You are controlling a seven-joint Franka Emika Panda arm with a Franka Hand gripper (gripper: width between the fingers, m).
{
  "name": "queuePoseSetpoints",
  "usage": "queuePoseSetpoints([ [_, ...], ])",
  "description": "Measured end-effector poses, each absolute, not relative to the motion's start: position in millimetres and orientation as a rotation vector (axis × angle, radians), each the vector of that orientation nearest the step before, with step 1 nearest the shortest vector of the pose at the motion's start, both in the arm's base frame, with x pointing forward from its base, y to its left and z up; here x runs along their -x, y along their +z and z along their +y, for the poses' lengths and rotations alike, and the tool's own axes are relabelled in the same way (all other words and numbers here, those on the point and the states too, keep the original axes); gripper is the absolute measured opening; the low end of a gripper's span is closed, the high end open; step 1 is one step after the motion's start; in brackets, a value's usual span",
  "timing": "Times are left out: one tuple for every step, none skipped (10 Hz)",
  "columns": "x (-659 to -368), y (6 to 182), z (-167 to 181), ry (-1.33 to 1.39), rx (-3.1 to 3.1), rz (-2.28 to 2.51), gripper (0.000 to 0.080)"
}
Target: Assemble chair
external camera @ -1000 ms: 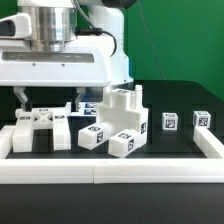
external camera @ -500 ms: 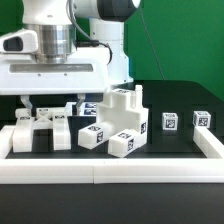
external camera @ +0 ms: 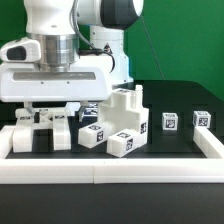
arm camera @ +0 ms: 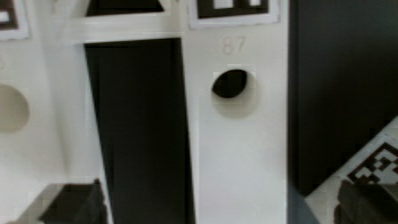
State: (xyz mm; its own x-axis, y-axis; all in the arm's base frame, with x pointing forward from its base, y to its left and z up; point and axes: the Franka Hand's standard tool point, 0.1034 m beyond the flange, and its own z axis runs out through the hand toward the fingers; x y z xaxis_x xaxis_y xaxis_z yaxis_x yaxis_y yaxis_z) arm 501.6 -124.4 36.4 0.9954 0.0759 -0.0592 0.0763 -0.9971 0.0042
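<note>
Wrist view: matte white chair slab (arm camera: 222,170), rectangular slot (arm camera: 134,120), round hole (arm camera: 231,83)

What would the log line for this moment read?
jaws: open, low over slotted chair part | grasp: not yet closed | stacked parts: alongside

Site: I read this as a robotics lab test cell | Evidence: I see a big white robot arm (external camera: 60,40) mounted over a black table (external camera: 185,148) | white rail (external camera: 110,172) fencing the work area | plain green backdrop (external camera: 190,40) | white blocks (external camera: 122,120) carrying square black-and-white coded tags | no household furnishings.
</note>
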Motion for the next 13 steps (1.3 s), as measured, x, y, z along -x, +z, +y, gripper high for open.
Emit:
queuePoseSetpoints([
  [-501, 35.4, -124, -0.095, -3.132, 0.124, 0.0649],
  [-501, 32.4, -122, -0.102, -3.132, 0.130, 0.0649],
  [-501, 30.4, -119, -0.106, -3.133, 0.137, 0.0649],
  [-501, 28.3, -117, -0.101, -3.131, 0.148, 0.0649],
  [-501, 26.1, -118, -0.099, -3.126, 0.175, 0.0649],
  [-500, 23.4, -119, -0.103, -3.124, 0.183, 0.0649],
  [-499, 20.5, -119, -0.106, -3.121, 0.188, 0.0649],
  [-500, 19.6, -120, -0.097, -3.117, 0.191, 0.0649],
  [-499, 16.6, -120, -0.099, -3.114, 0.195, 0.0649],
  [-499, 14.5, -120, -0.102, -3.113, 0.197, 0.0649],
  [-499, 14.3, -120, -0.103, -3.113, 0.196, 0.0649],
  [-499, 14.2, -120, -0.103, -3.113, 0.196, 0.0649],
  [-498, 14.1, -120, -0.104, -3.113, 0.196, 0.0649],
])
